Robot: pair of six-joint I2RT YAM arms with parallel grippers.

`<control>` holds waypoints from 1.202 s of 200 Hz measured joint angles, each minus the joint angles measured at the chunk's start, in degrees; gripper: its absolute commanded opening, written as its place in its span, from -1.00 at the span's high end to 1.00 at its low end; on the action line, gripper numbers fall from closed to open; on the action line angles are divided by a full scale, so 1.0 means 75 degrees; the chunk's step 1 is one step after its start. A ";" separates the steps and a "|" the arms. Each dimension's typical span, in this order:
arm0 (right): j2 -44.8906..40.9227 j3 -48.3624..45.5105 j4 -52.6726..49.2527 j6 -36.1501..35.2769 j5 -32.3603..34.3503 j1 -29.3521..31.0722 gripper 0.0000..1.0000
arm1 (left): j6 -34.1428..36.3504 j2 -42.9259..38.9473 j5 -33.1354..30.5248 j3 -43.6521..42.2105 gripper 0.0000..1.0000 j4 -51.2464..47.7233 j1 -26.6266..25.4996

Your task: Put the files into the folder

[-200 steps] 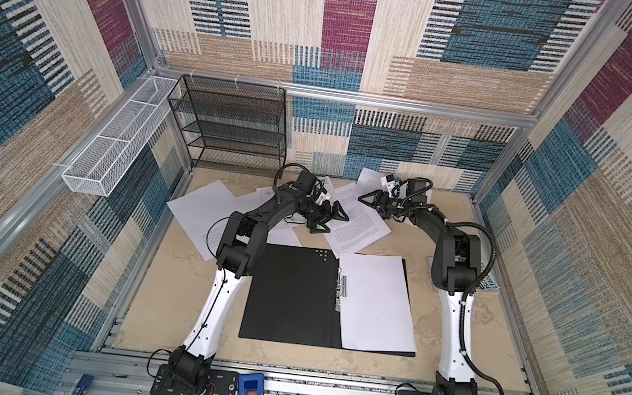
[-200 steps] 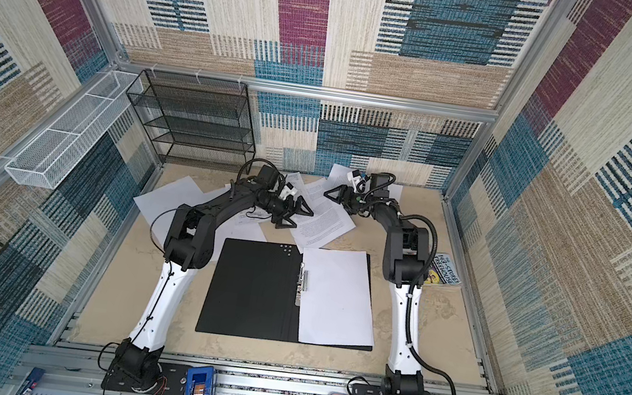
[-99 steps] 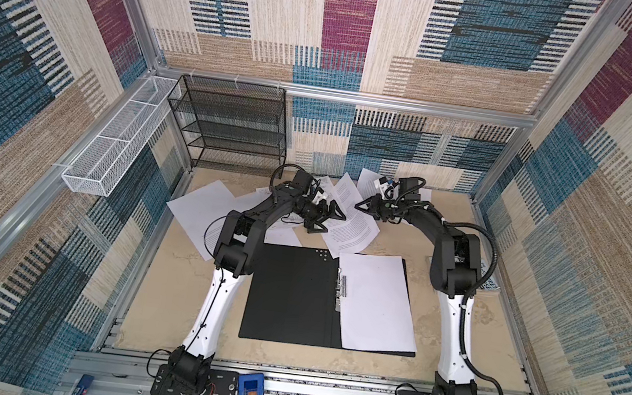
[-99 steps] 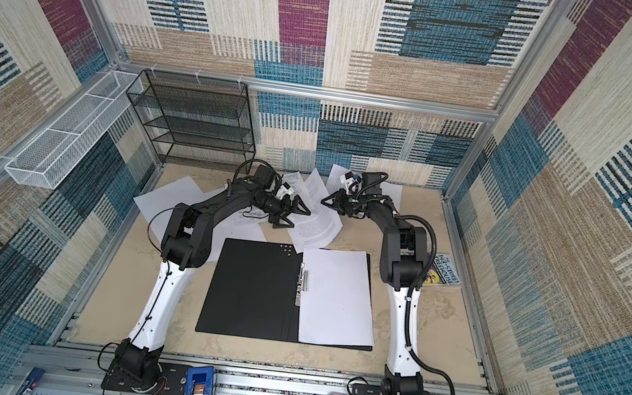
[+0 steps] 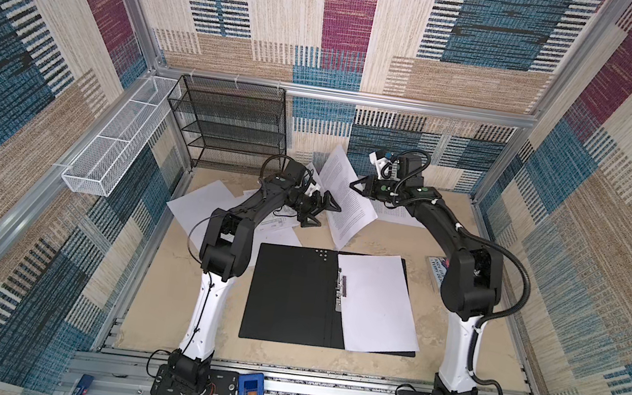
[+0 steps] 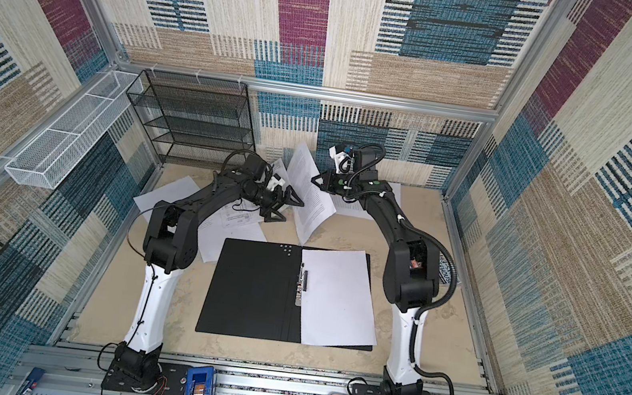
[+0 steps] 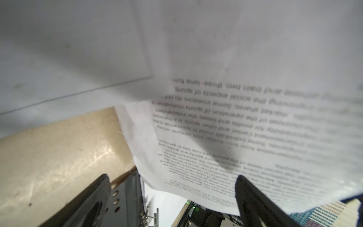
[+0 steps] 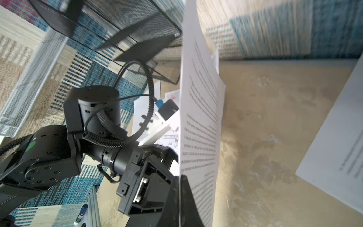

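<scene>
White printed sheet [image 5: 348,207] raised on edge, pinched in right claw [image 5: 353,183]; left claw [image 5: 324,215] spread wide beside it, empty. Open folder [image 5: 292,292] on counter [image 5: 173,304], just in front. Step: carry-over. Next, likely: lay sheet flat on folder's right half.

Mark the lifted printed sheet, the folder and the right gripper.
printed sheet [image 5: 345,200], in a top view, middle of its printed face.
folder [image 5: 288,295], in a top view, bare black left half.
right gripper [image 5: 354,184], in a top view, between fingers pinching the sheet.
</scene>
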 measured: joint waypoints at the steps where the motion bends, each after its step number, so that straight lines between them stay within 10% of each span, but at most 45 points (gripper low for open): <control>1: -0.0102 -0.0064 0.0047 0.0003 0.0029 -0.0009 1.00 | -0.0012 -0.0067 0.0003 -0.0029 -0.98 0.0017 0.0000; 136: -0.7093 -0.7423 0.0769 0.1189 0.0458 -0.1938 1.00 | -0.0382 -0.4616 -0.0385 -0.6822 -0.97 0.1361 -0.0102; 240: -0.7903 -0.9906 -0.0472 0.0778 0.1897 -0.1880 1.00 | -0.0638 -0.4511 -0.0574 -0.8239 -0.97 0.1445 0.0271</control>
